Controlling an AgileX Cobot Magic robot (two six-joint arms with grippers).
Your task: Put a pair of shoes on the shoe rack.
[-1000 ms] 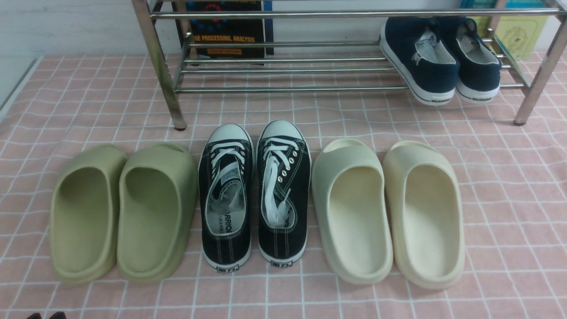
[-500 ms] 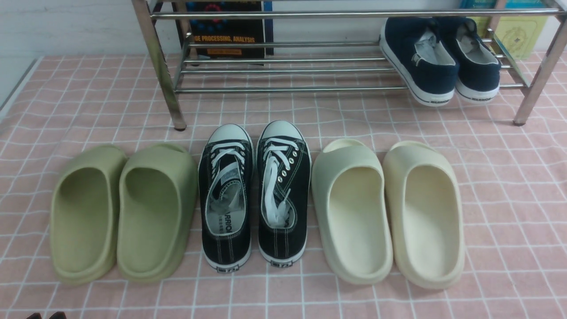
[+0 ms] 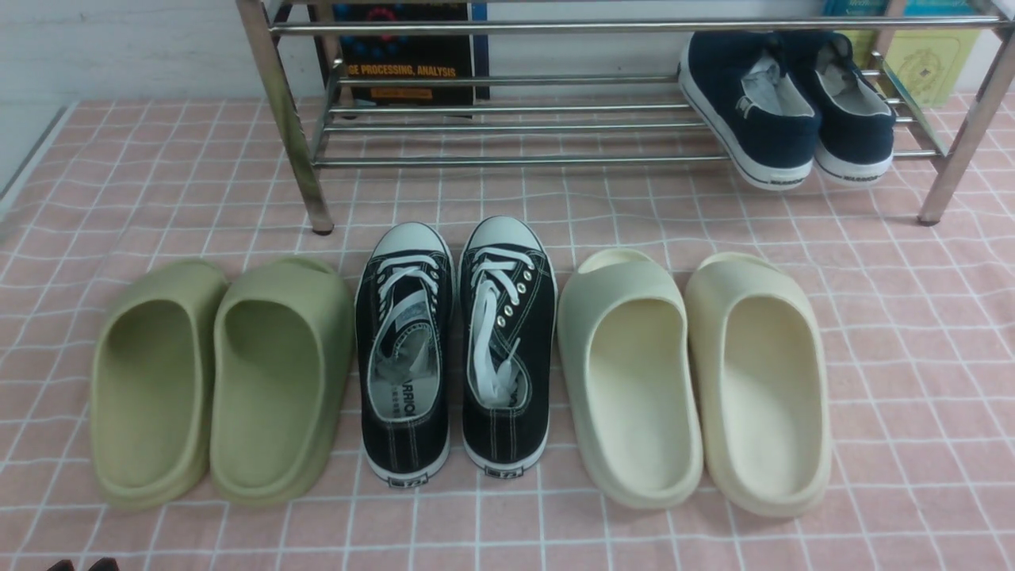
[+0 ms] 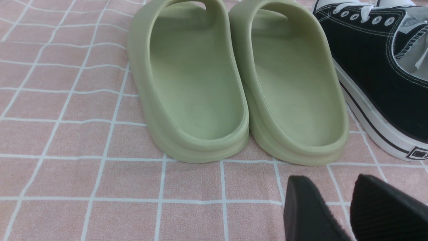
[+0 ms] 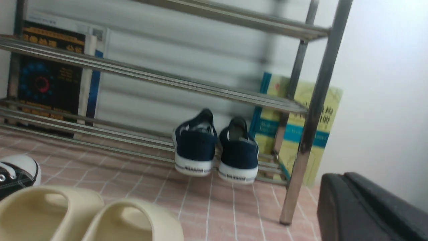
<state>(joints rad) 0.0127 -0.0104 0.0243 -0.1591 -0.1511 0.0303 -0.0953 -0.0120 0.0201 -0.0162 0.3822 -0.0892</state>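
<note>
table [image 3: 912,333]: pink checked cloth
pair of shoes [image 3: 785,103]: on shoe rack [image 3: 507,28], far right corner
left end effector [image 4: 347,207]: slightly open, empty
right end effector [image 5: 367,207]: closed, empty

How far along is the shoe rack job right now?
Done, it seems: the pair of shoes sits on the shoe rack's lower bars at its right end, heels overhanging the front bar. In hand: nothing; the left end effector holds nothing, the right end effector is off the shoes. Left: apparently nothing.
</note>
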